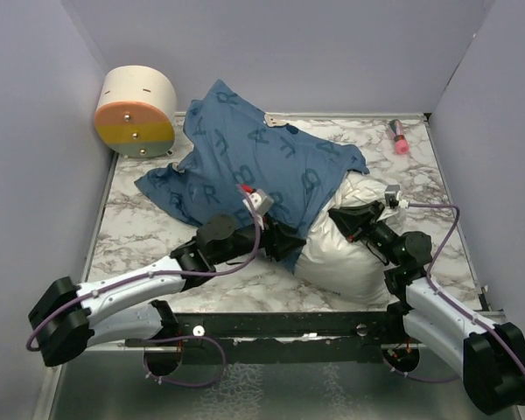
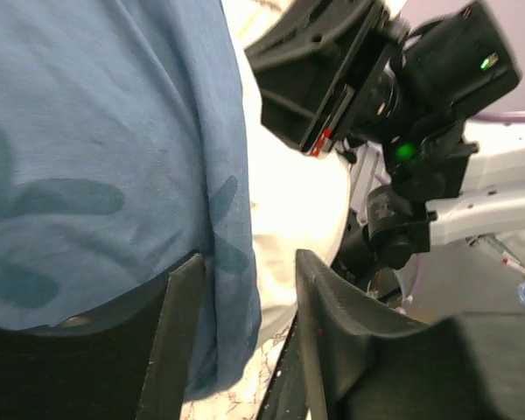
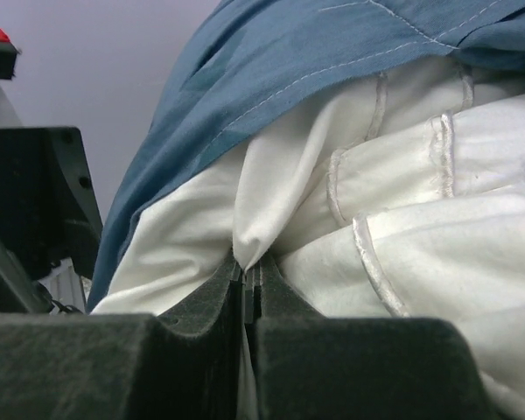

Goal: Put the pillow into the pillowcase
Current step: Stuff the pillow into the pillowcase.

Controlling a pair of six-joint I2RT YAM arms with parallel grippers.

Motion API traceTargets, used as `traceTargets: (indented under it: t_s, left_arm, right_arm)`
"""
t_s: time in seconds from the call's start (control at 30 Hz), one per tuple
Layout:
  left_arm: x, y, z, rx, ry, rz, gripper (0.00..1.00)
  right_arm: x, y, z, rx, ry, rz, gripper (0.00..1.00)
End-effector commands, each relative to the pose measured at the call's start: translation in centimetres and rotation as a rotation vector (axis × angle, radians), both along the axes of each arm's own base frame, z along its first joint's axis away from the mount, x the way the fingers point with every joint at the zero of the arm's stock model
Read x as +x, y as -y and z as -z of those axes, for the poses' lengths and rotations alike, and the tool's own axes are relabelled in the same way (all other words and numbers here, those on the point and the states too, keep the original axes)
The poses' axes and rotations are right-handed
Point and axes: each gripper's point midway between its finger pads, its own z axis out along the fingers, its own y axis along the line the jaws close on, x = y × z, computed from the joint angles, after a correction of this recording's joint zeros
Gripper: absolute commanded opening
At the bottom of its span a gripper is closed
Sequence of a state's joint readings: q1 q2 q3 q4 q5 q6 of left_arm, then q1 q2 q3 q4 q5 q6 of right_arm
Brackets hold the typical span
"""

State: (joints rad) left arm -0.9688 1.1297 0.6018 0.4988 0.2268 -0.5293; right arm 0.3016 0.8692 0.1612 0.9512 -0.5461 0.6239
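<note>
Judging top view: pillowcase point(image 1: 254, 157) draped over pillow point(image 1: 346, 258), whose bare end pokes out at 5 o'clock on the bench point(image 1: 149, 232). Best move is probably to grip the hem and drag it toward 5 while the pillow is anchored. Left wrist: left pincer point(image 2: 249, 341) spread, hem hangs loose in the gap, nothing clamped. Right wrist: right pincer point(image 3: 245, 293) pressed together, pinching a fold of white pillow fabric.

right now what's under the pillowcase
The pillow: its white near-right end sticks out from under the pillowcase. The rest of it is covered by the blue fabric, so how far it reaches underneath, and anything else below, cannot be seen.
</note>
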Motion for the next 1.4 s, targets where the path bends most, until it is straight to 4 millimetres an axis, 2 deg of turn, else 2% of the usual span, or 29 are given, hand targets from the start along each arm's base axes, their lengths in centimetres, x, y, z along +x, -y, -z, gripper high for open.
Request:
traceTargets:
  t_s: [0.0, 0.07, 0.13, 0.2, 0.23, 0.37, 0.43, 0.57, 0.67, 0.7, 0.87, 1.07, 1.13, 1.17, 1.23, 1.37]
  left_arm:
    - [0.8, -4.0, -2.7, -0.009, -0.002, -0.181, 0.55]
    - [0.7, -5.9, -4.9, -0.025, 0.009, -0.241, 0.62]
    - [0.7, -7.6, -7.5, -0.035, 0.028, -0.293, 0.64]
    - [1.0, -7.8, -8.6, 0.010, 0.024, -0.308, 0.64]
    - [1.2, -7.3, -9.1, 0.040, 0.023, -0.303, 0.64]
    - [2.9, -3.9, -8.4, 0.244, 0.030, -0.287, 0.65]
    - [4.4, -2.5, -8.4, 0.371, 0.086, -0.324, 0.65]
    - [8.2, 0.2, -10.1, 0.578, 0.197, -0.390, 0.65]
    - [10.5, 2.2, -10.0, 0.712, 0.249, -0.399, 0.66]
    - [11.3, 3.1, -9.1, 0.767, 0.259, -0.398, 0.66]
    - [13.7, 5.0, -7.8, 0.913, 0.308, -0.417, 0.67]
    - [15.1, 6.2, -7.1, 0.980, 0.339, -0.421, 0.66]
    - [15.7, 6.2, -7.3, 0.988, 0.356, -0.450, 0.62]
    - [16.0, 6.3, -7.5, 0.988, 0.366, -0.464, 0.57]
    - [16.6, 6.3, -8.1, 0.984, 0.393, -0.493, 0.43]
    - [17.1, 7.1, -9.1, 0.947, 0.420, -0.505, 0.08]
  right_arm:
    - [-2.7, -1.5, 6.8, -0.093, -0.213, -0.127, 0.01]
    - [-2.9, -1.6, 7.0, -0.097, -0.217, -0.132, 0.01]
    - [-3.0, -1.8, 7.1, -0.103, -0.215, -0.140, 0.01]
    - [-3.1, -1.9, 7.3, -0.111, -0.218, -0.144, 0.01]
    - [-3.1, -2.0, 7.5, -0.114, -0.221, -0.147, 0.01]
    - [-3.3, -2.0, 7.8, -0.113, -0.233, -0.146, 0.01]
    - [-3.3, -2.0, 7.9, -0.113, -0.237, -0.139, 0.01]
    - [-3.3, -1.9, 8.0, -0.121, -0.240, -0.134, 0.01]
    - [-3.3, -1.9, 8.0, -0.118, -0.242, -0.132, 0.01]
    - [-3.4, -1.9, 8.0, -0.118, -0.241, -0.132, 0.01]
    - [-3.5, -1.8, 8.0, -0.115, -0.239, -0.127, 0.01]
    - [-3.5, -1.8, 8.0, -0.118, -0.235, -0.121, 0.01]
    - [-3.5, -1.8, 8.0, -0.119, -0.234, -0.122, 0.01]
    - [-3.5, -1.8, 7.9, -0.120, -0.233, -0.123, 0.01]
    - [-3.5, -1.7, 7.9, -0.120, -0.233, -0.121, 0.01]
    - [-3.4, -1.7, 7.9, -0.121, -0.230, -0.117, 0.01]
